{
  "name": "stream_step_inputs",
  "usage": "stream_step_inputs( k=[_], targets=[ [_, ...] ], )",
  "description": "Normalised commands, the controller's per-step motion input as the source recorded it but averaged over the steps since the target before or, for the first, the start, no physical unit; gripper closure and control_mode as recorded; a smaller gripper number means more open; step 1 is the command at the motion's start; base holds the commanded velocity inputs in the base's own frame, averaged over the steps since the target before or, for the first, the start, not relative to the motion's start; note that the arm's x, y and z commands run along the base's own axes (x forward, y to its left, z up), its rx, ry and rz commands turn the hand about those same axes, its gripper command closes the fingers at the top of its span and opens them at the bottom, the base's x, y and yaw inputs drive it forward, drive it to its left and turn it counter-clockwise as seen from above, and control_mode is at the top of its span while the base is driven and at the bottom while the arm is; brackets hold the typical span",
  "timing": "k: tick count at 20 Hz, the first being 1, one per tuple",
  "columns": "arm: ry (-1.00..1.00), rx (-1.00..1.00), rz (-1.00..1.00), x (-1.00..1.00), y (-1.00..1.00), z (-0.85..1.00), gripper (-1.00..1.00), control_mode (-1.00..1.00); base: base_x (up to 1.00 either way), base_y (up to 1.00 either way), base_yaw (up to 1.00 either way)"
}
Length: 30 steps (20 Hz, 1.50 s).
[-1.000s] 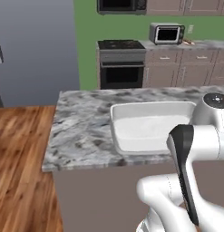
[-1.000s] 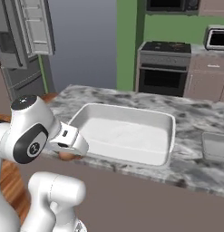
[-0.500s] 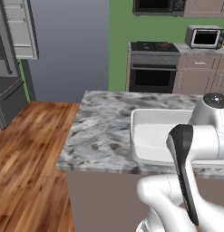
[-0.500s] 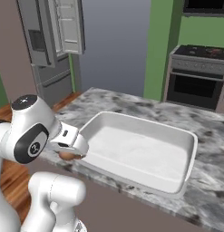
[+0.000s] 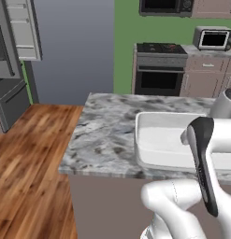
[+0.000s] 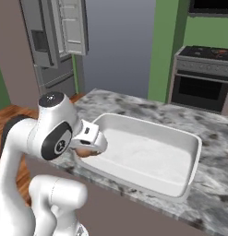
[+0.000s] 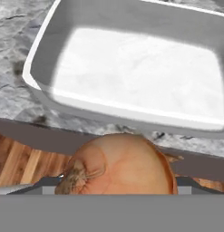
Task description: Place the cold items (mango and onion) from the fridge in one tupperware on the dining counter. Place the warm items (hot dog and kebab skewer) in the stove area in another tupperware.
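Note:
A brown onion (image 7: 120, 165) sits between my gripper's (image 7: 117, 182) fingers, which are shut on it. In the right base view the gripper (image 6: 89, 148) holds the onion (image 6: 86, 152) at the near left rim of a white tupperware (image 6: 150, 159), above the counter's front edge. The tupperware (image 7: 131, 68) lies just ahead of the onion in the hand view, and its inside is bare. It also stands on the marble dining counter (image 5: 105, 135) in the left base view, as the white tupperware (image 5: 161, 140). The mango is out of view.
A grey fridge (image 6: 53, 39) with its door open stands at the back left, over the wood floor (image 5: 28, 154). A stove with an oven (image 5: 161, 70) and a toaster oven (image 5: 212, 37) line the green back wall. Bare marble counter (image 6: 217, 133) surrounds the tupperware.
The whole picture has shifted: the base has moved, bringing more of the fridge and wood floor into view and sliding the counter to the right. The arm's pose has shifted a little forward; its hold on the onion is unchanged.

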Motion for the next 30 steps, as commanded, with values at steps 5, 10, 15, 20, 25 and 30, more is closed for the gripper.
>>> stream_step_inputs(
  k=[5, 10, 15, 20, 25, 30],
  targets=[
    [0.17, 0.07, -0.08, 0.89, -0.34, 0.07, 1.00, -1.00, 0.00, 0.00, 0.00],
    [0.01, 0.09, 0.01, 0.98, -0.35, -0.15, 1.00, -1.00, 0.00, 0.00, 0.00],
    [0.16, 0.03, 0.07, 1.00, -0.19, -0.25, 1.00, -1.00, 0.00, 0.00, 0.00],
    [0.17, 0.00, 0.06, 0.99, 0.00, -0.70, 1.00, -1.00, 0.00, 0.00, 0.00],
    [0.00, 0.03, 0.00, 0.80, -0.01, -0.91, 1.00, -1.00, 0.00, 0.00, 0.00],
    [0.01, 0.13, 0.00, 0.47, -0.23, -0.86, 1.00, -1.00, 0.00, 0.00, 0.00]
  ],
)
